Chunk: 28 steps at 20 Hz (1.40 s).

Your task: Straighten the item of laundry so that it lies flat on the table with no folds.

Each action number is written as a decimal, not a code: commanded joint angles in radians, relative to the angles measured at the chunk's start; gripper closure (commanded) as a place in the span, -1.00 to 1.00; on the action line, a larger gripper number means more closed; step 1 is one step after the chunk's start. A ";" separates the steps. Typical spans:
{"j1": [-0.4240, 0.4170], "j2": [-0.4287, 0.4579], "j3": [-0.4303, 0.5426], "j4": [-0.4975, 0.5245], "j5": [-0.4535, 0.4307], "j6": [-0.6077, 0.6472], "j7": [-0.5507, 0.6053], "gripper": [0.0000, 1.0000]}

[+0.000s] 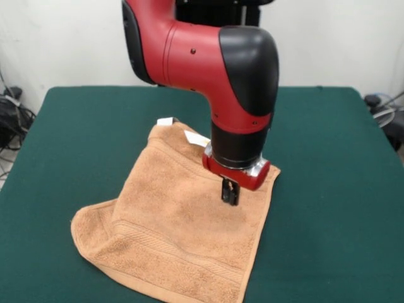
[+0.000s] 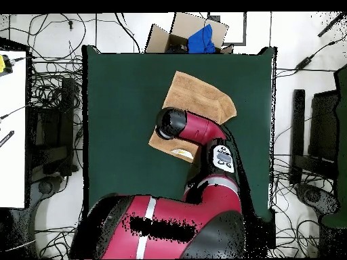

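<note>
The peach-orange towel (image 1: 183, 233) lies on the dark green table (image 1: 328, 189), near the front edge. Its left front corner (image 1: 91, 230) is doubled under, so a fold runs down the left side. A white tag (image 1: 165, 121) shows at the far corner, and a second white tag (image 1: 196, 139) beside the arm. My gripper (image 1: 230, 192) hangs from the red and black arm just above the towel's right part, close to its right edge. Its fingers look close together with nothing in them. In the overhead view the towel (image 2: 200, 98) shows beyond the arm, which hides the gripper.
A cardboard box with a blue thing in it (image 2: 196, 37) stands off the table's far edge in the overhead view. Cables lie on the floor on both sides (image 2: 47, 101). Bare green cloth stretches left and right of the towel.
</note>
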 commanded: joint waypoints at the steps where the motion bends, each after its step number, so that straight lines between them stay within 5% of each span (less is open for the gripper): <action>1: 0.034 0.093 0.084 0.186 0.095 -0.163 0.319 1.00; 20: 0.039 0.027 0.216 0.418 0.308 -0.337 0.341 1.00; 28: -0.050 -0.016 0.359 0.544 0.368 -0.393 0.338 1.00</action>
